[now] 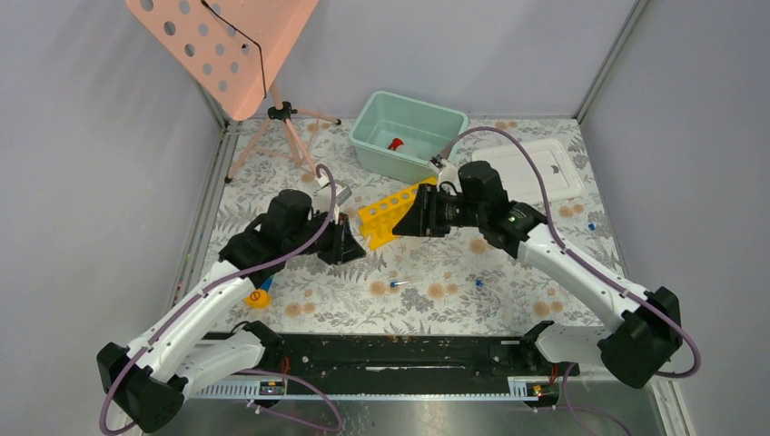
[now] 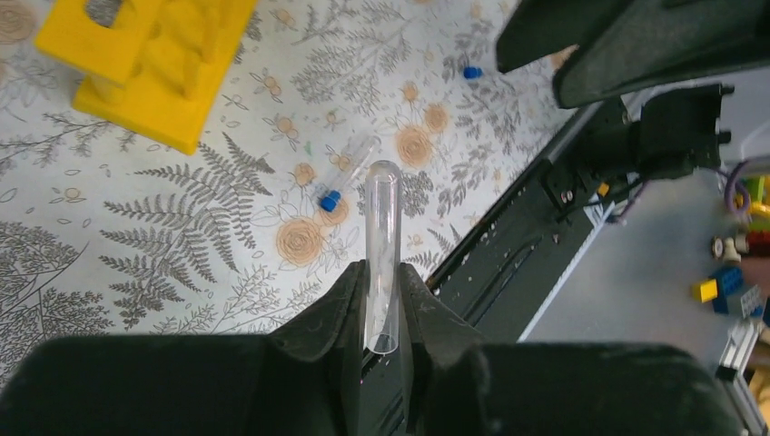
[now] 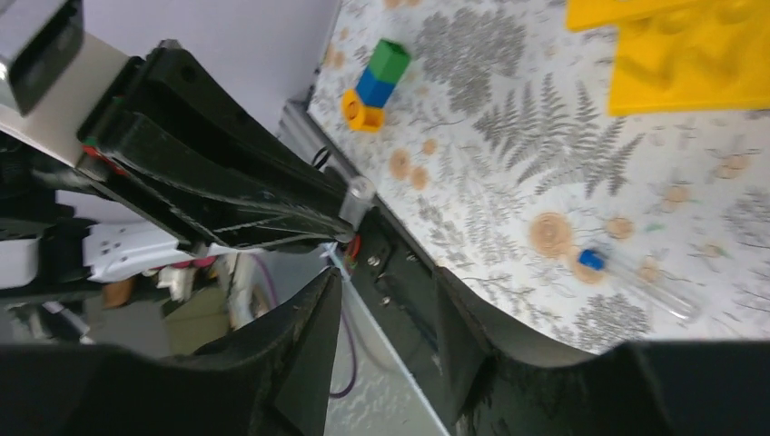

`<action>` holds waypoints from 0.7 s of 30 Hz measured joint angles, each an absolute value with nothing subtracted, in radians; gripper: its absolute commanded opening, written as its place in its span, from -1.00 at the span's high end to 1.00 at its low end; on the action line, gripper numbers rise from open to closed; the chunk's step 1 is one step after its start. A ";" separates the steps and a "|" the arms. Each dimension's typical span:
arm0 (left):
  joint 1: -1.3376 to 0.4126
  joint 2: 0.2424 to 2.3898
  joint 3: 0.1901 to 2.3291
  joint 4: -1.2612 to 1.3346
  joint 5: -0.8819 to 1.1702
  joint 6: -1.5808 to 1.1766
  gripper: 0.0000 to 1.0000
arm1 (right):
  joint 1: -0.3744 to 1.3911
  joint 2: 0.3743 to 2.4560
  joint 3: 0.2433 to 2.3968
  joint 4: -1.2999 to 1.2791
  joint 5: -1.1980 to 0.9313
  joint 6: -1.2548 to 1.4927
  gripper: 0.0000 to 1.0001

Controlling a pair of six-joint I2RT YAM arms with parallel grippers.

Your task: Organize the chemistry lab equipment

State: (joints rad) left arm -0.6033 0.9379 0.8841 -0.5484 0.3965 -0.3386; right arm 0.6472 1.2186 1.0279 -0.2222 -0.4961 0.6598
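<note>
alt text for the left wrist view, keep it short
The left tool grips a clear tube by one end, over a floral table. A blue-capped tube lies on the table just beyond it, and a yellow rack sits at upper left.

The flower-patterned bench (image 1: 508, 300) carries a yellow rack (image 1: 389, 213) at centre, a green tub (image 1: 409, 136) and white lid (image 1: 543, 168) at the top, small blue-capped tubes (image 1: 397, 284) lower down, and a block stack (image 1: 259, 295) at left.

Bright, even light, seemingly from overhead, with soft shadows; the left end effector (image 2: 382, 277) is blurred close-up.
</note>
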 measured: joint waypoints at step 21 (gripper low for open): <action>-0.604 0.898 0.879 -0.590 0.510 -0.257 0.70 | 0.713 1.446 1.110 -0.113 -0.696 0.779 0.10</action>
